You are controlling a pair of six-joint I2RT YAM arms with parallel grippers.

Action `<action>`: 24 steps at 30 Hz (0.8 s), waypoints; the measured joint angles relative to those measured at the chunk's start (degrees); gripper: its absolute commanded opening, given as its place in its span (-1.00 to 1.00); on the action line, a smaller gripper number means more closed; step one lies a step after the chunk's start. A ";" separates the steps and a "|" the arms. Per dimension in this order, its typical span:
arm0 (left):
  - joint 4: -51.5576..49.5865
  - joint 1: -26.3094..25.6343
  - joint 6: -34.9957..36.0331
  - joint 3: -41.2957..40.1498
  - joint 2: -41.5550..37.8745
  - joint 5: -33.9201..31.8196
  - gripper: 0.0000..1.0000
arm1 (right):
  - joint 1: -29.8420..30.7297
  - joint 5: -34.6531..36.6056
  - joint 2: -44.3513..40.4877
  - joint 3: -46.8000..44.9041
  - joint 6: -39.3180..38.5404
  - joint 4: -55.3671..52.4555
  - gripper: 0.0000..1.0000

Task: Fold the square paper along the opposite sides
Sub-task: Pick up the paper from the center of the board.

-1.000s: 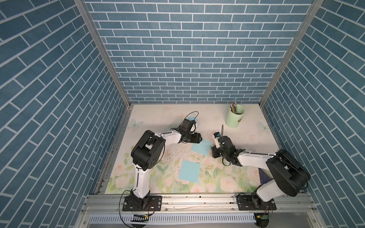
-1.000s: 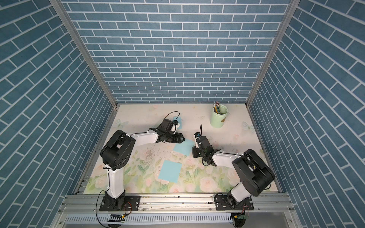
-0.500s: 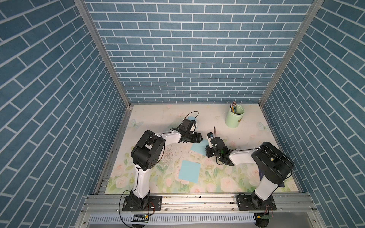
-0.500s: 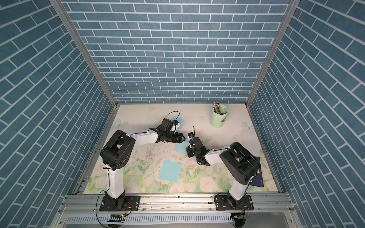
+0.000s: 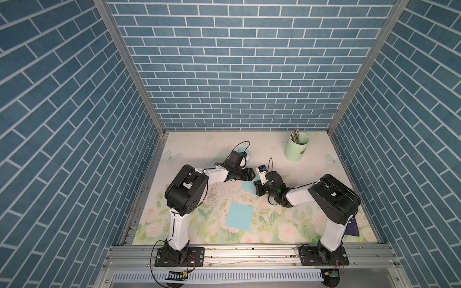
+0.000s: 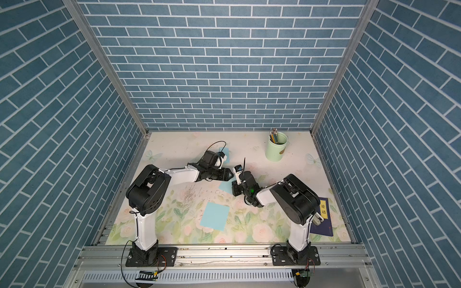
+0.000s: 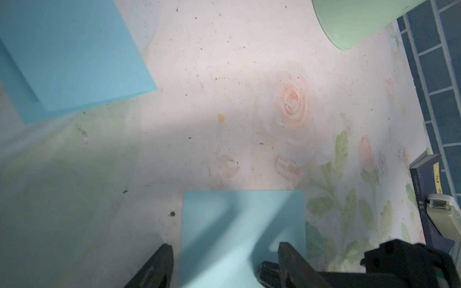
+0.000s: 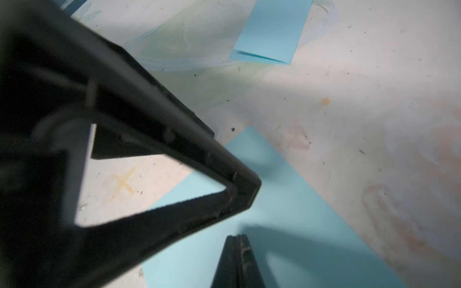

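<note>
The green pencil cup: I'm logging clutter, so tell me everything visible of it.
The green pencil cup is a pale mint cylinder, smooth-looking, with a small tan mark low on its side. It stands upright, open-topped, near the table's far right corner, holding a bunch of pencils that lean against its rim. Nothing else touches it.

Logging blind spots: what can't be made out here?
Middle blue paper: top views; left gripper and right gripper cover most, fold state unclear.
Right gripper's fingers: right wrist view, bottom edge cuts them; paper contact unclear.
Far blue paper: top views, mostly behind the left wrist camera.
Dark blue book: a top view, right arm covers most.
</note>
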 measured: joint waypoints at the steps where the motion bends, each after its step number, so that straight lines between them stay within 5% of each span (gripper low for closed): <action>1: -0.44 0.04 -0.02 0.00 -0.15 -0.20 0.45 | -0.85 -1.51 -1.31 -0.83 0.72 -1.05 -0.46; 3: -1.42 0.22 -0.15 0.24 -0.42 -0.50 0.53 | -3.41 -4.28 -4.85 -2.38 3.30 -4.04 -0.16; 11: -4.55 0.55 -0.85 1.55 -0.66 -0.35 0.72 | -10.10 -9.62 -16.63 -5.20 16.94 -13.86 0.36; 17: -4.74 0.11 -1.77 1.55 -0.79 1.53 0.81 | -10.54 -9.92 -18.58 -7.74 22.71 -18.53 0.38; 24: -1.95 -1.84 -4.09 1.64 0.50 7.89 0.84 | -10.60 -12.35 -13.60 -7.48 24.26 -11.17 0.38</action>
